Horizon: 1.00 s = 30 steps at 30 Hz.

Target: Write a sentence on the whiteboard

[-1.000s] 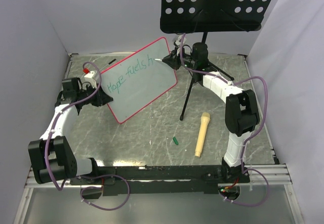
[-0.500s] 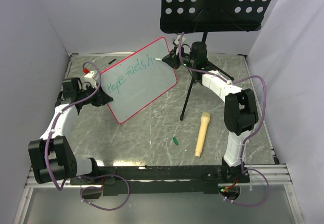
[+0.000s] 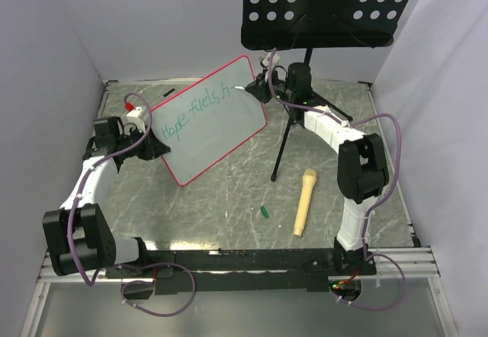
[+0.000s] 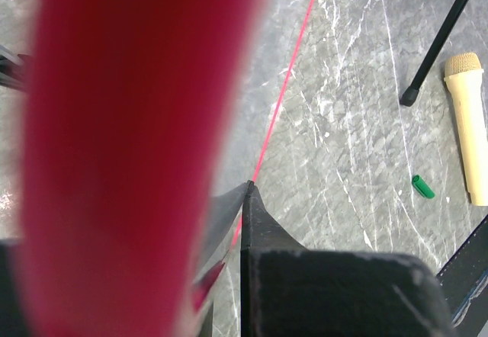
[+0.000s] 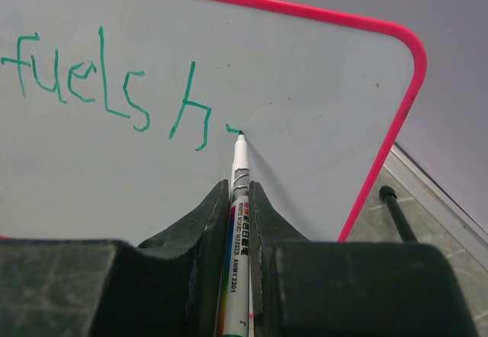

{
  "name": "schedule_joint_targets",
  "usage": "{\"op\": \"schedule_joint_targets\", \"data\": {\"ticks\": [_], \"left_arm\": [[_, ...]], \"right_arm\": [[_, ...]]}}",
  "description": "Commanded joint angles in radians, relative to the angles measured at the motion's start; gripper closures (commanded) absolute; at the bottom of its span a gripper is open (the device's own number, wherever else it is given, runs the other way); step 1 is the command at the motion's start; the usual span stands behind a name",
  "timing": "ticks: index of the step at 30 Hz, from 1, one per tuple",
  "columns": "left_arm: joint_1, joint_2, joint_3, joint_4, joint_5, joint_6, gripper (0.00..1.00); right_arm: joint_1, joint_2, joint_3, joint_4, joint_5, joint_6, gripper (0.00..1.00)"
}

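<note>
Grips a slim printed marker (image 5: 239, 152) in the right gripper (image 5: 239, 190), tip touching the glossy whiteboard (image 5: 320, 70) just right of the teal "h", to extend the sentence (image 5: 99, 78). Pinches the board's left edge in the left gripper (image 3: 151, 148), propping it tilted toward the marker at far left; thin pink frame, rounded corners.

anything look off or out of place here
A green cap lies loose on the table near a microphone lying flat. The whiteboard is tilted, but the left end effector grips it while the right end effector holds the marker.
</note>
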Motion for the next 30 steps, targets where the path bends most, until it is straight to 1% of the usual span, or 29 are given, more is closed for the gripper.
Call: {"op": "schedule_joint_targets", "data": {"ticks": [1, 15, 30], "left_arm": [[-0.001, 0.04, -0.033, -0.119, -0.395, 0.137, 0.99], [-0.004, 0.05, -0.031, -0.121, -0.393, 0.134, 0.99], [-0.007, 0.05, -0.03, -0.119, -0.398, 0.131, 0.99]], "right_arm": [[0.004, 0.003, 0.049, 0.037, 0.019, -0.01, 1.0], [0.003, 0.0, 0.068, 0.046, 0.013, 0.008, 1.0], [0.015, 0.029, 0.111, 0.014, -0.002, 0.019, 1.0]]}}
